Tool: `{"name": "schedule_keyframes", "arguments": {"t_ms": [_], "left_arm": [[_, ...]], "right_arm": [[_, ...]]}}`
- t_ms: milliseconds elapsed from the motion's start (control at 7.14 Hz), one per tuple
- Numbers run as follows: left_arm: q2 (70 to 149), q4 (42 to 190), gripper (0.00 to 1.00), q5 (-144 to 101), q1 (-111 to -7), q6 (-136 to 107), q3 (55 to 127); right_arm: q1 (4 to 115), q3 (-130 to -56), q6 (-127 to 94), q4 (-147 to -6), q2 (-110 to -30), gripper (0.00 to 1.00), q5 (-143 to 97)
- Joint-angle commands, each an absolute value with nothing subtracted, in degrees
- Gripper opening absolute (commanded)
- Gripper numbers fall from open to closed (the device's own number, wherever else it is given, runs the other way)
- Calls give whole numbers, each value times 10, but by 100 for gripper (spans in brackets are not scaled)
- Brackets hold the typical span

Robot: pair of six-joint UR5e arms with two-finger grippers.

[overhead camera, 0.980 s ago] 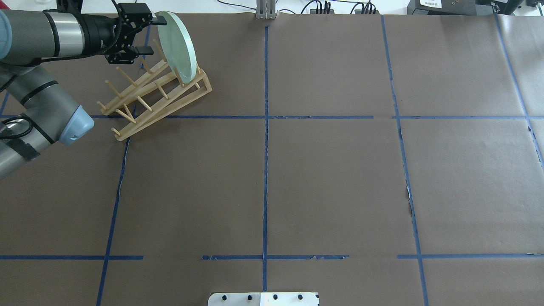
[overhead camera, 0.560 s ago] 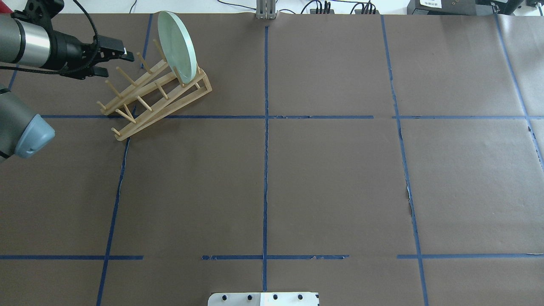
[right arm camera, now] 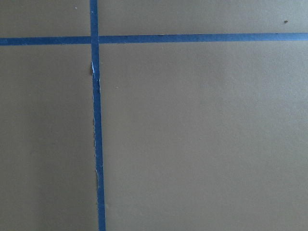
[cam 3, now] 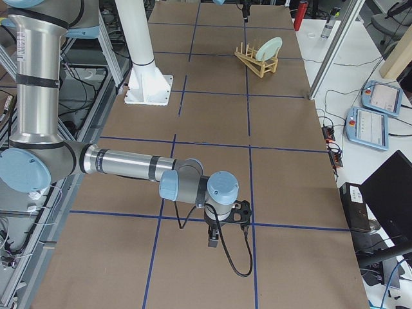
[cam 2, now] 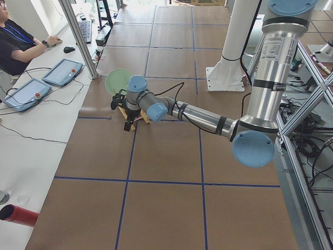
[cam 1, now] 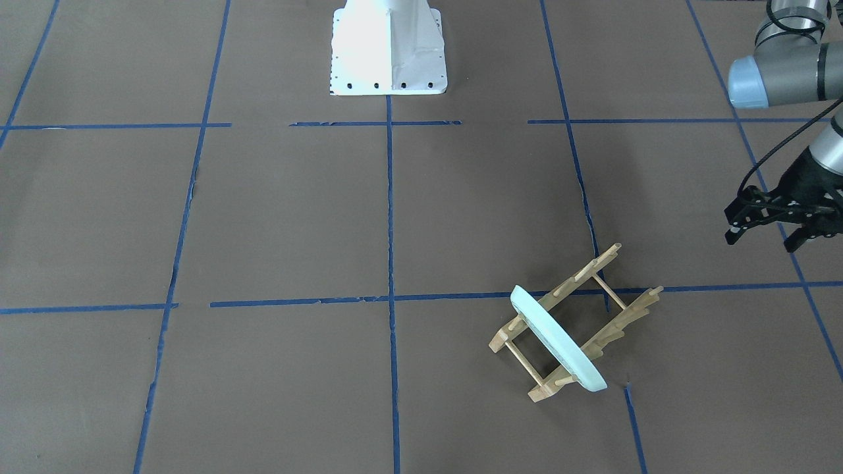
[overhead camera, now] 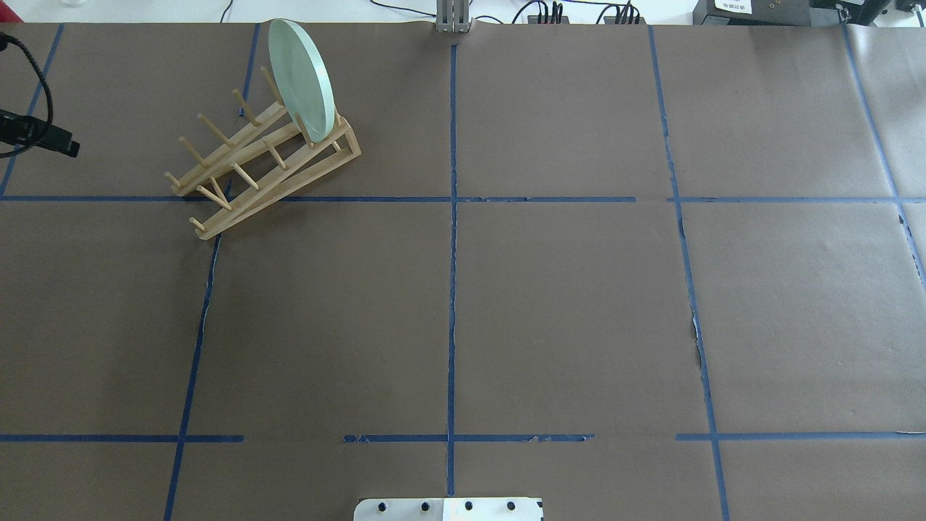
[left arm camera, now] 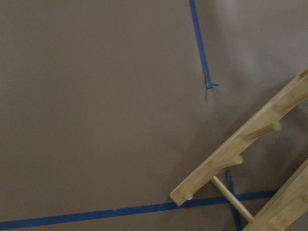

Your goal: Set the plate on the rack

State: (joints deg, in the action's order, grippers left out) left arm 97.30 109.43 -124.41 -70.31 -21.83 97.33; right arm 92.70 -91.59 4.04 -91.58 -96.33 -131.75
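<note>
**Plate on the rack, left gripper off to the side**

The plate (cam 1: pixel 556 339) stands on its edge at one end of the rack (cam 1: pixel 635 309), slotted between the pegs and leaning a little against them. Its lower edge sits down between the two rails. In the overhead view it rises well above the wood, and nothing but the rack touches it. The rack sits flat on the table (overhead camera: pixel 564 304), skewed across a line of blue tape.

Judged from how things lie, the placing step itself looks done. What is left is probably only to take the arm clear and park it. That calls for no fine work, only a path that stays away from the plate, since a knock to its top edge could tip it out of the slot.

The left gripper (cam 1: pixel 761 240) hangs well apart from the rack, near the table's edge on the robot's left. Its fingers (cam 1: pixel 731 234) are spread apart with nothing between them, and they touch nothing. The left wrist camera sees only one end of the rack and bare paper.

The right gripper (cam 3: pixel 215 239) hangs well above the table at the far end from the rack. It shows only in the side view, and its fingers stand open.
</note>
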Motion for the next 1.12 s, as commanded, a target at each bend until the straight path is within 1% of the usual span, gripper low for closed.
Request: {"name": "schedule_keyframes", "arguments": {"t_ms": [0,280,420,560,700,980], "left_arm": [[933,1001,100,-1294,-799,-24,970],[901,928,100,-1334,-848,50,970],[880,931,100,-1359,-868,52,970],[876,929,100,-1356,-887,53,969],[863,930,100,-1354,-896,52,969],[862,930,100,-1354,-895,52,956]], "right_arm": [[926,-917,40,-916,-963,100,-1317],[926,-917,40,-916,-963,100,-1317],[926,-917,40,-916,-963,100,-1317],[926,-916,40,-916,-963,100,-1317],[926,-916,40,-916,-963,100,-1317],[926,-916,40,-916,-963,100,-1317]]}}
